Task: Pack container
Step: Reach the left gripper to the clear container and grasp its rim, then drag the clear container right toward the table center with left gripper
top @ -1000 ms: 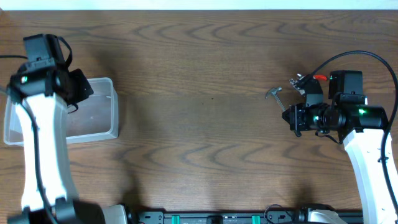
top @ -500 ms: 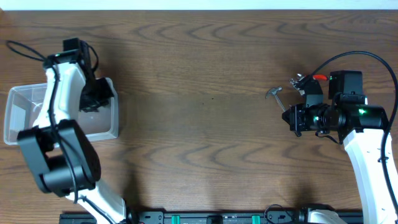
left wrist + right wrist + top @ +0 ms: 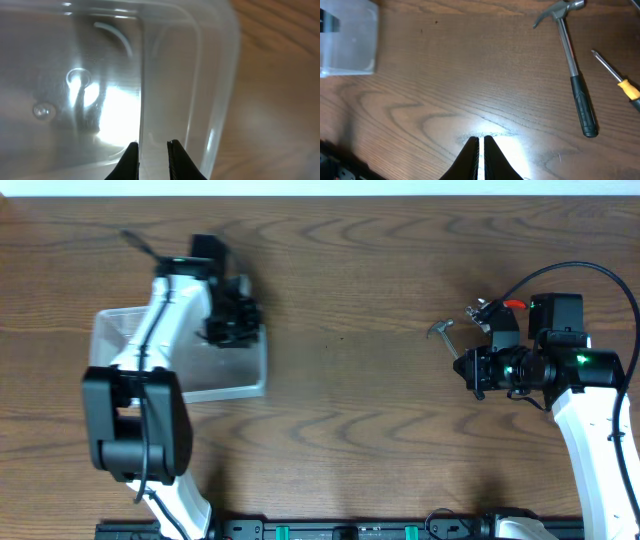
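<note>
The clear plastic container [image 3: 228, 380] sits on the wooden table at the left, and it shows empty. My left gripper [image 3: 235, 320] is shut inside it, against its right wall. In the left wrist view the two fingers [image 3: 151, 145] are on the inner side of that clear wall [image 3: 200, 75]. My right gripper [image 3: 466, 370] is shut and empty, over the table at the right. In the right wrist view its fingers [image 3: 481, 137] point at bare wood, and the container [image 3: 347, 42] shows far off at the upper left.
A hammer [image 3: 441, 331] with a black grip lies just beyond the right gripper, also in the right wrist view [image 3: 572, 65]. A yellow-handled screwdriver [image 3: 620, 85] lies next to it. A red-tipped tool [image 3: 513, 304] sits by the right arm.
The left arm has swung right and dragged the container with it, from the table's left edge toward the middle. The right arm has not moved.
</note>
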You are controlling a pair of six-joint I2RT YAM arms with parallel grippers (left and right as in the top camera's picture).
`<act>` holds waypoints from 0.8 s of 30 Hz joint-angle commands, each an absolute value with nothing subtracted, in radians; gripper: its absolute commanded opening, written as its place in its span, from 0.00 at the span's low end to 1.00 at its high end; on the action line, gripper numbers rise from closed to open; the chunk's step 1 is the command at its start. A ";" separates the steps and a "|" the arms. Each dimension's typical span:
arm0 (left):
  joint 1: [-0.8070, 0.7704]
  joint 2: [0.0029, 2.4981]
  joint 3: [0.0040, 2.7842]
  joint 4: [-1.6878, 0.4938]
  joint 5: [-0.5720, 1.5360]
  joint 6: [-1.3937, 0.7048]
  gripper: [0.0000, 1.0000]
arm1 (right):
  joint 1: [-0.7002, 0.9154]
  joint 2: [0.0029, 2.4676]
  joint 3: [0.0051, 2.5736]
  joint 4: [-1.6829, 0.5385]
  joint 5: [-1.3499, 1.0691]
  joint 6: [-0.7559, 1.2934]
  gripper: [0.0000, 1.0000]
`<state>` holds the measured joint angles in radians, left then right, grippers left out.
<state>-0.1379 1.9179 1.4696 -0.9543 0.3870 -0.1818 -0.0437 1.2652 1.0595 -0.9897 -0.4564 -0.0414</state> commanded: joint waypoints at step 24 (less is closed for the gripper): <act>-0.351 1.830 1.541 -0.904 -0.011 -0.134 0.07 | -0.049 1.262 1.077 -1.001 -0.449 -0.062 0.09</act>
